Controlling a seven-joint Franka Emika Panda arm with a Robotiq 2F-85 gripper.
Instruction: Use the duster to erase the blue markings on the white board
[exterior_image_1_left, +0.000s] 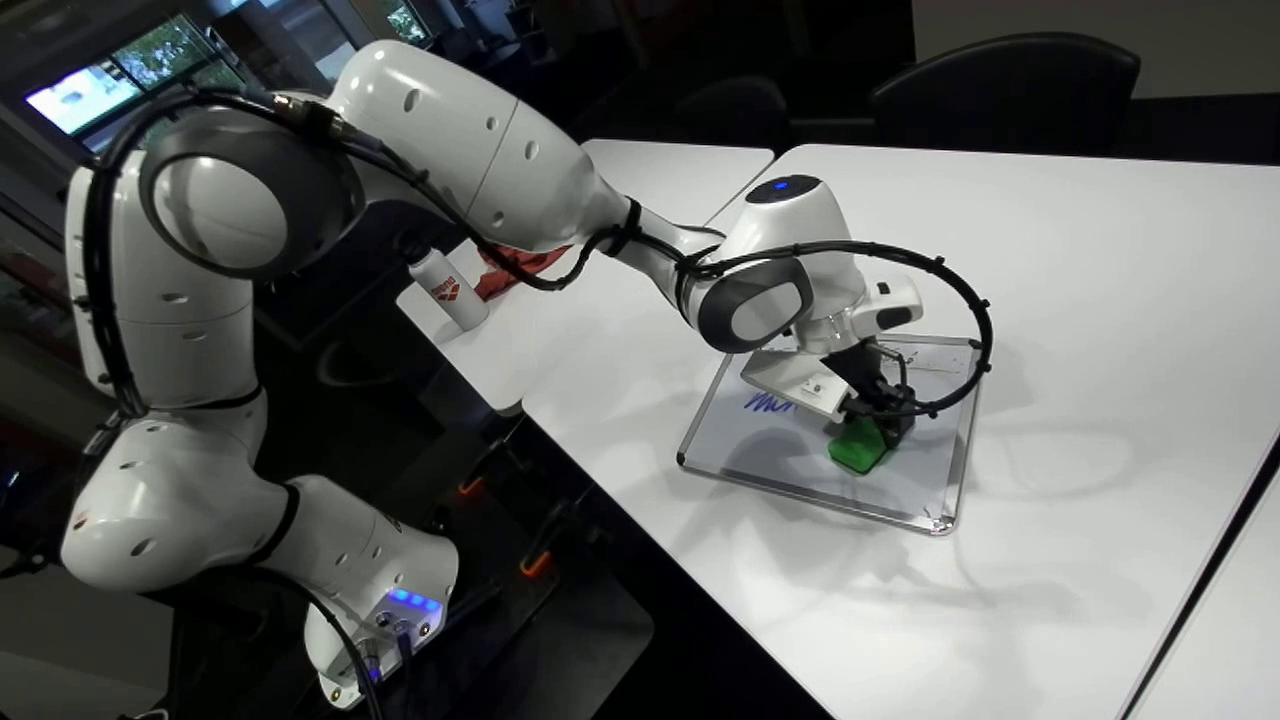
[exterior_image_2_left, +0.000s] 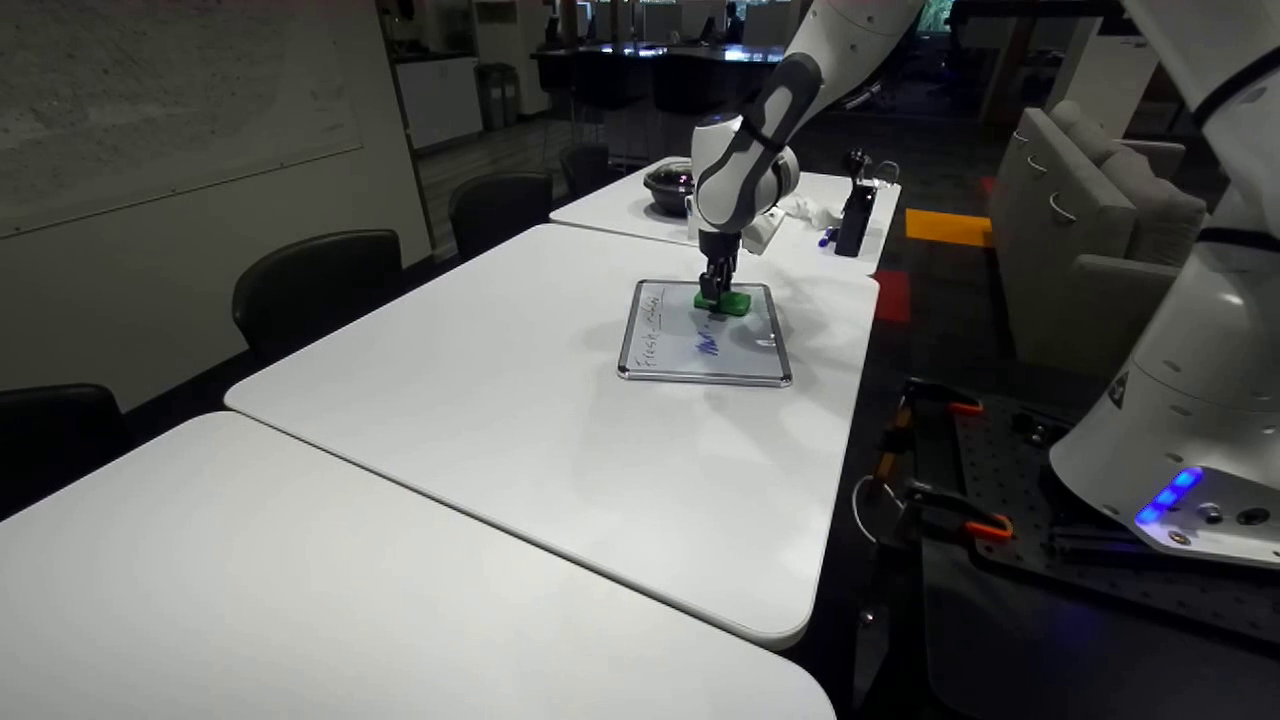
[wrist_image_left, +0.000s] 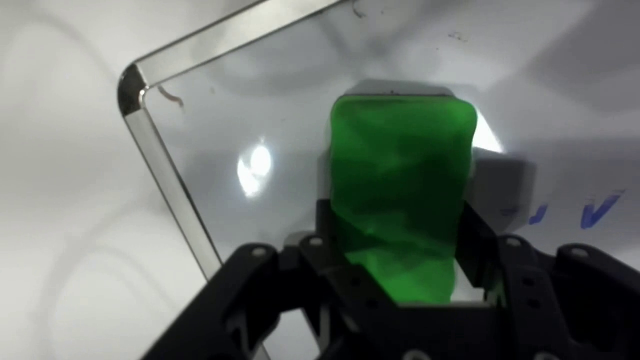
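Green duster (wrist_image_left: 402, 155), pinched in my gripper (wrist_image_left: 395, 225), was over the whiteboard (exterior_image_2_left: 745, 355) beside blue markings (exterior_image_2_left: 707, 343) — contact unclear — so I judged flat, even pressure and overlapping strokes would wipe best.

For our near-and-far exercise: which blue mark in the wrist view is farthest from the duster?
The V-shaped mark, toward the right edge; the smaller marks lie between it and the duster.
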